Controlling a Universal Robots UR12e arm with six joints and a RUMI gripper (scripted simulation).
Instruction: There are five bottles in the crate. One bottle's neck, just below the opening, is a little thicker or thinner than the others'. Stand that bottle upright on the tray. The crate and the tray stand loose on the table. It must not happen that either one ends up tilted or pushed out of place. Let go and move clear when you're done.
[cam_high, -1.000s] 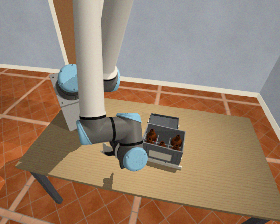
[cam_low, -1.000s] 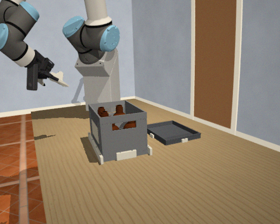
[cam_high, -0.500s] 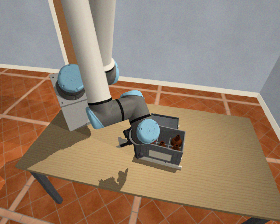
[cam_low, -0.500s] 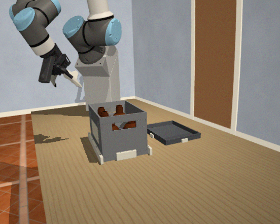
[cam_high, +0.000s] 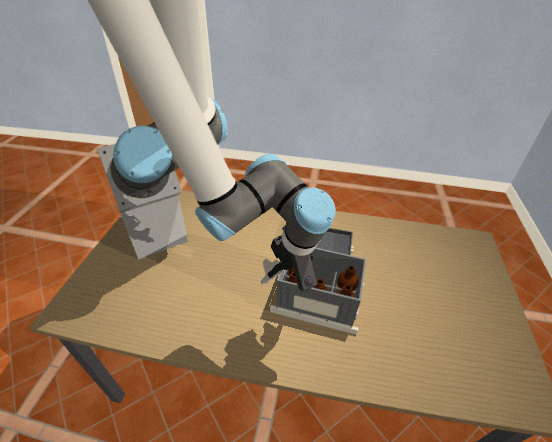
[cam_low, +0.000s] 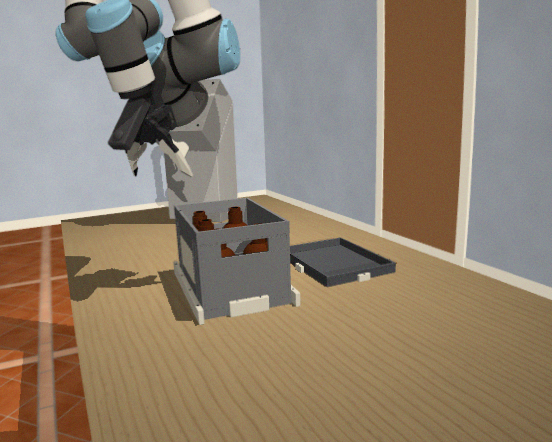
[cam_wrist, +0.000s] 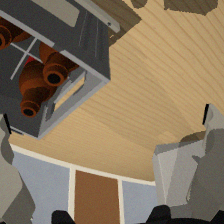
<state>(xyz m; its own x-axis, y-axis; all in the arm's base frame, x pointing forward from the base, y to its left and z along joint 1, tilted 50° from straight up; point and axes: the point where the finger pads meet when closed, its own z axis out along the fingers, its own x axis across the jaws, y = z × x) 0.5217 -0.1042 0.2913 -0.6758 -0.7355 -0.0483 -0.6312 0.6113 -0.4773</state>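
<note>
The grey crate (cam_high: 345, 312) (cam_low: 245, 280) (cam_wrist: 95, 55) stands on the table with brown bottles in its compartments. One bottle (cam_high: 348, 281) stands at the crate's right side in the top view; a nearer one (cam_high: 346, 290) and a middle one (cam_high: 320, 285) show only their tops. The wrist view shows two bottle mouths close together, on one bottle (cam_wrist: 54, 75) and another bottle (cam_wrist: 31, 102). No neck difference can be told. The dark tray (cam_high: 340, 243) (cam_low: 340, 257) lies flat behind the crate, with no bottle on it. My gripper (cam_low: 162, 175) (cam_wrist: 105, 110) is open and empty, above the crate's level, tilted.
The robot's pedestal (cam_high: 155, 225) (cam_low: 200, 170) stands at the table's far left in the top view. White blocks (cam_high: 315, 320) (cam_low: 249, 305) sit along the crate's base. The crate's walls rise around the bottles. My arm hides part of the crate and tray in the top view.
</note>
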